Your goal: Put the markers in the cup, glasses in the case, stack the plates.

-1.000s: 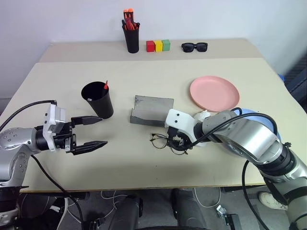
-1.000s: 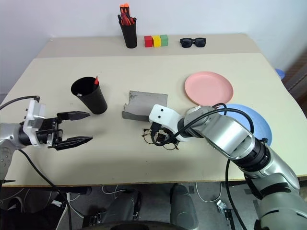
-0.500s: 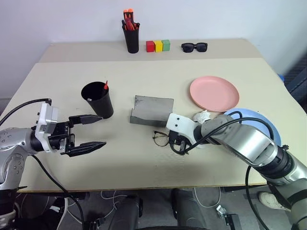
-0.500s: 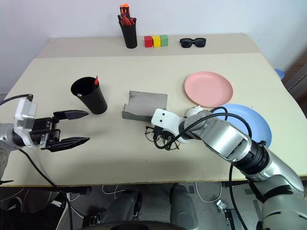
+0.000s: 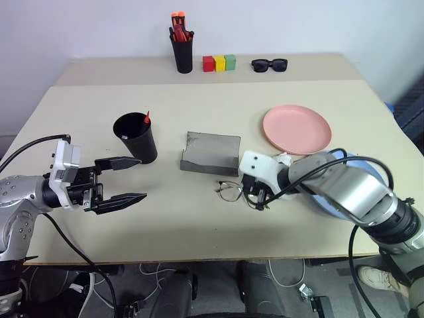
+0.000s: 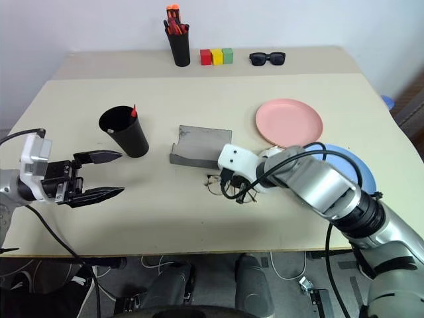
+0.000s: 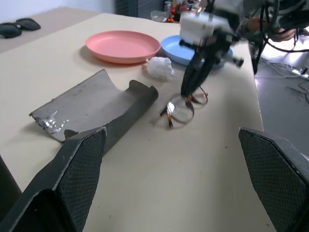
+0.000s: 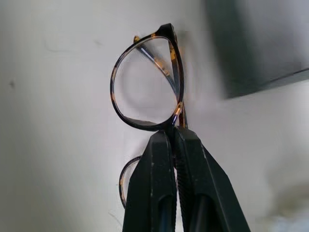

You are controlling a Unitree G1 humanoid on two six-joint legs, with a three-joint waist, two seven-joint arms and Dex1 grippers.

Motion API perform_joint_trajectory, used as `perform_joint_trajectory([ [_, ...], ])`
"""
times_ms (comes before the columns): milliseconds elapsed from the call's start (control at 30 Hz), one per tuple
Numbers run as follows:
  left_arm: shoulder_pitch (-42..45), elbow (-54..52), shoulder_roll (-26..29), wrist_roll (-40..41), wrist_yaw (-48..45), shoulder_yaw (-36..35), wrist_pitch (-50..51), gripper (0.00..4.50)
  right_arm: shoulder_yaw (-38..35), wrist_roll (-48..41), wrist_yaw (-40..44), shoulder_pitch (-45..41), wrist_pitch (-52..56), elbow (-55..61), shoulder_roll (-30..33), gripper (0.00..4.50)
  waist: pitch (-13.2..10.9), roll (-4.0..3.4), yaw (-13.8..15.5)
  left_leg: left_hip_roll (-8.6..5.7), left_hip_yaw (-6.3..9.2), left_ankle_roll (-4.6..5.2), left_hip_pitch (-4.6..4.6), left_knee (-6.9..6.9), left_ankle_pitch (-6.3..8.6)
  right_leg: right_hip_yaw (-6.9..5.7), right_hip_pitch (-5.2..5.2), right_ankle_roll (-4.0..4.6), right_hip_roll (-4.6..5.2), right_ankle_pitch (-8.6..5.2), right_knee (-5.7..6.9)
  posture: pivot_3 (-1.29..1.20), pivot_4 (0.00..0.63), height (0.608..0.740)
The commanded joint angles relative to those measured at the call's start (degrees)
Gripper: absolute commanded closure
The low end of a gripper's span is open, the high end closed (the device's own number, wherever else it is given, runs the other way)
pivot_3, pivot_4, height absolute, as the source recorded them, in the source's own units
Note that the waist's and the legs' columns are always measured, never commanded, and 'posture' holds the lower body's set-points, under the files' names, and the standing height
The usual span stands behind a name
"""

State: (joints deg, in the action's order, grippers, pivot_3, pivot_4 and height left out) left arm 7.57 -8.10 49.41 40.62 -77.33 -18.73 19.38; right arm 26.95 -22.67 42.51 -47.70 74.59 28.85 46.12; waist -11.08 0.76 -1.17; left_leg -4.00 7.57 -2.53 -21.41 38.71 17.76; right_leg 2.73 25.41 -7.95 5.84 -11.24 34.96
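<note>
The thin dark wire-frame eyeglasses with clear roundish lenses [image 8: 147, 92] are now pinched at the bridge by the right claw [image 5: 260, 197], whose two black fingers, half apart a second ago, have shut tight on the frame. In that second the glasses have also shifted a little along the pale counter [image 5: 199, 225] toward the salmon pink round plastic plate [image 5: 297, 128], and they sit just in front of the grey rectangular hard case [image 5: 210, 154], whose hinged lid stands open. That looks like the grasp made good, with the carry into the case the next piece of work.

The case itself holds nothing yet. The wide black tapered plastic cup [image 5: 136, 138], off to the case's left, already has a slim marker in it, of which a small red tip [image 5: 146, 118] pokes above the rim. The pink plate lies bare, and the light blue round plate [image 6: 344, 169] rests apart from it, partly behind the right arm, so the stacking is not yet done. A crumpled white wad [image 7: 160, 68] lies between the plates and the glasses.

The left claw [image 5: 124, 180] hangs near the cup with its fingers spread wide, holding nothing. At the counter's far edge stand a narrower black pen cup filled with orange- and red-capped pens [image 5: 181, 46], three coloured blocks [image 5: 218, 63] and chunky black sunglasses [image 5: 269, 64].
</note>
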Motion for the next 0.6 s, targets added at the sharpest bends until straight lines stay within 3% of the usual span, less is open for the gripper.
perform_joint_trajectory([
  [33, 0.8, -1.3, 0.3, 0.8, 0.6, -0.9, 0.0, 0.0, -6.5, -2.6, 2.4, -3.6, -0.8, -0.1, -0.2, 4.47, 0.0, 0.0, 0.0, 0.02, 0.0, 0.0, 0.01, -0.03, 0.0, 0.0, 0.0, 0.0, -0.01, 0.0, 0.0, 0.0, 0.15, 0.74],
  [200, 2.3, -1.2, -0.1, 0.9, 1.9, -0.5, 0.6, 0.0, -8.6, 0.9, 0.7, -5.6, -7.4, -8.5, -2.8, 4.47, 0.0, 0.03, 0.1, 0.0, -0.01, 0.0, 0.0, -0.15, 0.0, 0.0, 0.0, 0.0, 0.01, 0.0, -0.1, 0.0, 0.15, 0.74],
  [333, 3.7, 0.1, -0.5, 0.1, 2.6, 0.0, 0.3, 0.0, -5.7, 7.5, -3.4, -8.2, -17.3, -20.0, -9.1, 4.47, 0.0, 0.02, 0.0, 0.0, -0.04, -0.02, 0.01, -0.17, -0.01, 0.01, 0.03, 0.01, 0.01, 0.01, -0.09, 0.0, 0.15, 0.74],
  [600, 4.9, 1.2, -0.2, -0.2, 2.8, 0.1, 0.1, 0.0, -3.6, 11.8, -4.4, -9.4, -25.4, -28.4, -22.0, 4.47, 0.0, 0.02, -0.9, 0.02, -0.07, -0.24, -0.08, -0.6, -0.14, 0.03, 0.46, 0.09, 0.02, 0.04, -0.02, 0.0, 0.15, 0.74],
])
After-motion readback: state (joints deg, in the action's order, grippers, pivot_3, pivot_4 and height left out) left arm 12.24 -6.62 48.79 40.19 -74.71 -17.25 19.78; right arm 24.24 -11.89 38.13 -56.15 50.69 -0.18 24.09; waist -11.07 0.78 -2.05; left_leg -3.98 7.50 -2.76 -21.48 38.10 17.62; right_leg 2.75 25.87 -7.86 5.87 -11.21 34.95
